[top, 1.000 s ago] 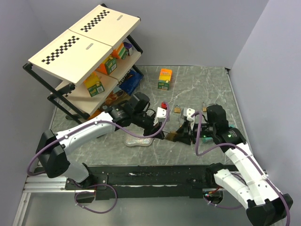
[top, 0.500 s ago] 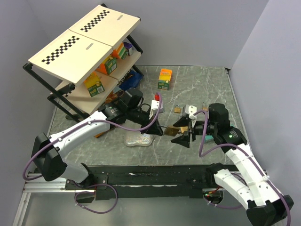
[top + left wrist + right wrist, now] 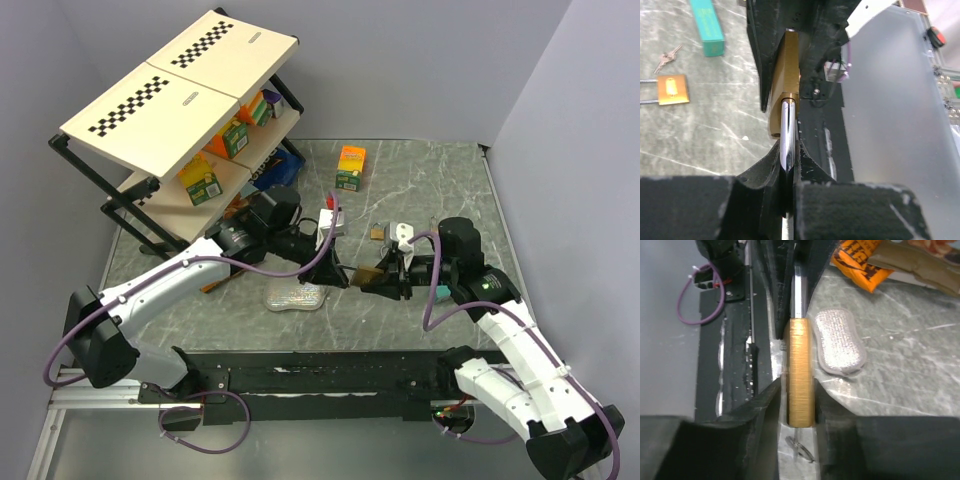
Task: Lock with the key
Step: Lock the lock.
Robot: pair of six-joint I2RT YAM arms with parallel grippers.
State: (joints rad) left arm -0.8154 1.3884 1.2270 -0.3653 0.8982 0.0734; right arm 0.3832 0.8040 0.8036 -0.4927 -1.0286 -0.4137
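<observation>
We find the middle of the table barred: the left gripper and right gripper meet nose to nose on the padlock, with no passage between them; the silver pad lies near, on the left arm's side; a spare padlock lies just behind, with keys near it; the rack closes the far left; the far right, beyond the orange carton, offers open marble.

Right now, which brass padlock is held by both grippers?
The raised padlock: left gripper pinches its shackle, right gripper its body. The other padlock lies on the table.
</observation>
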